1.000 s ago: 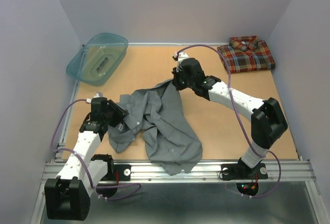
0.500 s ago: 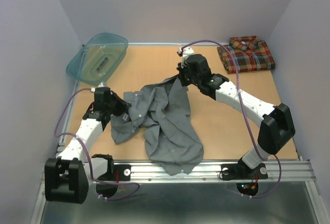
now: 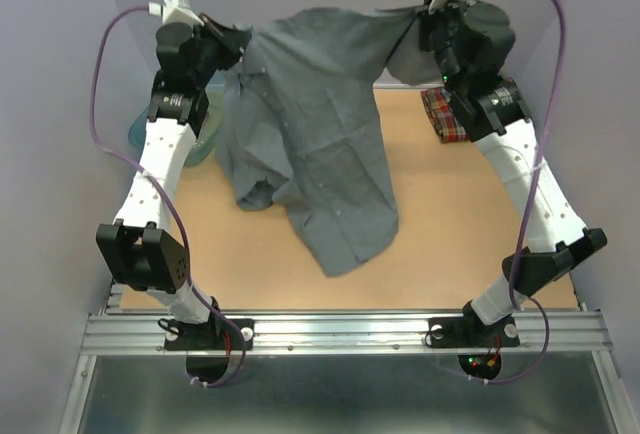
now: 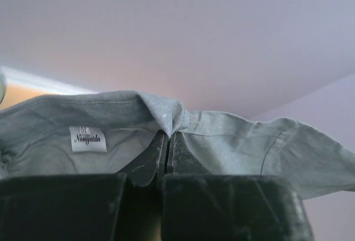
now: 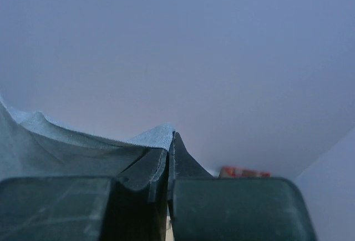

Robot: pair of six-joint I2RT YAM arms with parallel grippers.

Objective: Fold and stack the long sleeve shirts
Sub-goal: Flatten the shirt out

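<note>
The grey shirt (image 3: 320,144) hangs spread above the bench (image 3: 440,244). The left tool (image 3: 232,52) is clenched on its collar near the label, and the right tool (image 3: 425,26) is clamped on another edge. The plaid shirt (image 3: 443,119) lies at the far right, partly hidden.

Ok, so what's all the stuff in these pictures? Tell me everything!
Grey shirt: one, grey, held up in the air over the table, hanging between the two arms.
Plaid shirt: one, red, orange and dark blue, far right corner of the table, partly behind the right arm.
Basin: one, teal, far left corner, mostly hidden.
Label: one, white, inside the grey shirt's collar.
Table: one, light brown, under everything.
Cables: two, purple, one along each arm.
Arms: two, white and black, left arm and right arm, both reaching high.
Jaws: two pairs, black, each shut on the grey shirt's top edge.
</note>
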